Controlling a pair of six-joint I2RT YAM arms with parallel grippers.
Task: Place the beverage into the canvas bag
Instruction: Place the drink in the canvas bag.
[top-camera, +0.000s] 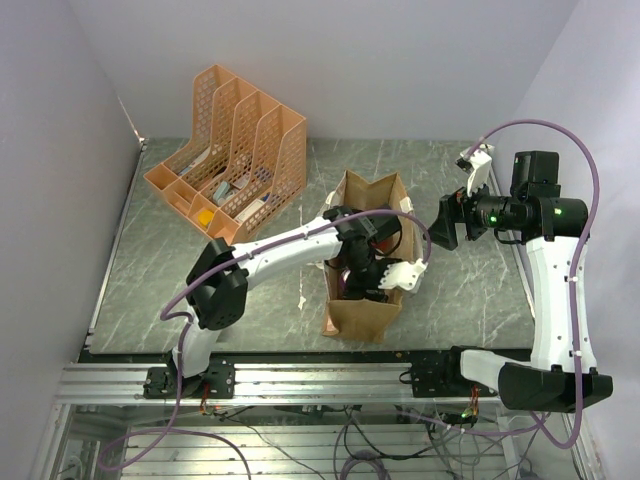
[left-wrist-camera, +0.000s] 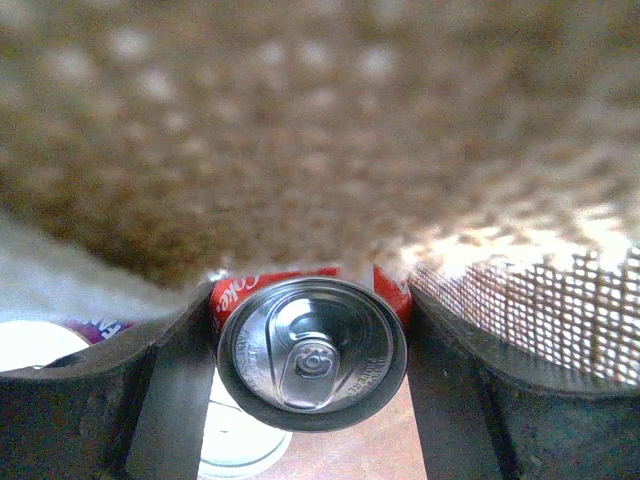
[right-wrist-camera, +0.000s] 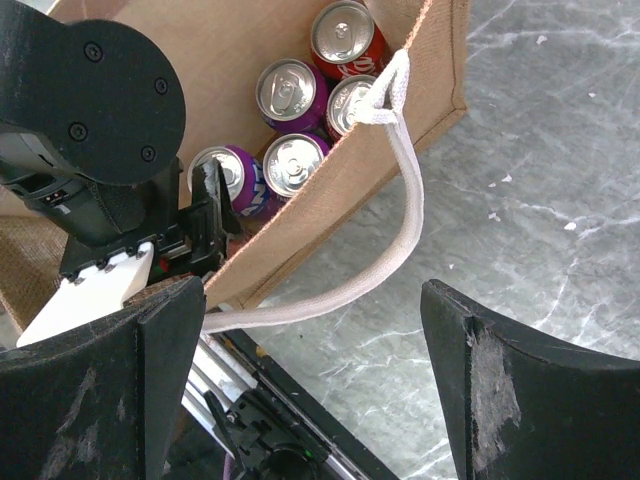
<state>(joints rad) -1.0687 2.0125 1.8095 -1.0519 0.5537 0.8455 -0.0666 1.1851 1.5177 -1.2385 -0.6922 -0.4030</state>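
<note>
Hanging inside the bag (top-camera: 355, 315), left jaws clamped a red can (left-wrist-camera: 312, 355); dropped there, it could topple onto packed cans (right-wrist-camera: 288, 92). Right jaws gaped empty at three o'clock.

Five cans (right-wrist-camera: 355, 100) are showing inside one canvas bag (top-camera: 362, 310): one red can (right-wrist-camera: 345, 35), three purple cans (right-wrist-camera: 290, 90), one hiding its colour. One orange file organiser (top-camera: 232, 150) is standing upper left.

White-black arms (top-camera: 290, 240), purple cables (top-camera: 592, 180)
</note>
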